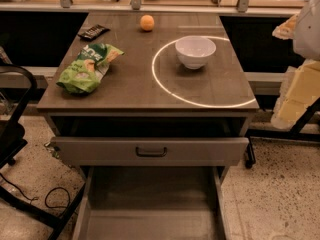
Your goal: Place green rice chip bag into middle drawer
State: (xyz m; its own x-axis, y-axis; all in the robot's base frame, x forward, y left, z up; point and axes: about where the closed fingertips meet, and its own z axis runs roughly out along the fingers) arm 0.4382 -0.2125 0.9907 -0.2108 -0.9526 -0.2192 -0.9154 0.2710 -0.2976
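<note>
We see the crumpled light-green foil rice chip bag [87, 69] lying flat on the counter's [130, 91] left side. The wide grey-brown middle drawer tray [150, 219] stands pulled out, low in view. The gripper [287, 29] sits at the far right, well apart from the bag.

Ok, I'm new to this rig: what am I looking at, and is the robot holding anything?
One camera looks down at a cabinet from the front. On its top lie the green rice chip bag at left, a small dark wrapper, an orange and a white bowl. Below, a drawer with a dark handle is slightly open; under it the middle drawer is pulled far out, the bag not yet inside. The gripper is in view at the far right, open and holding nothing.
</note>
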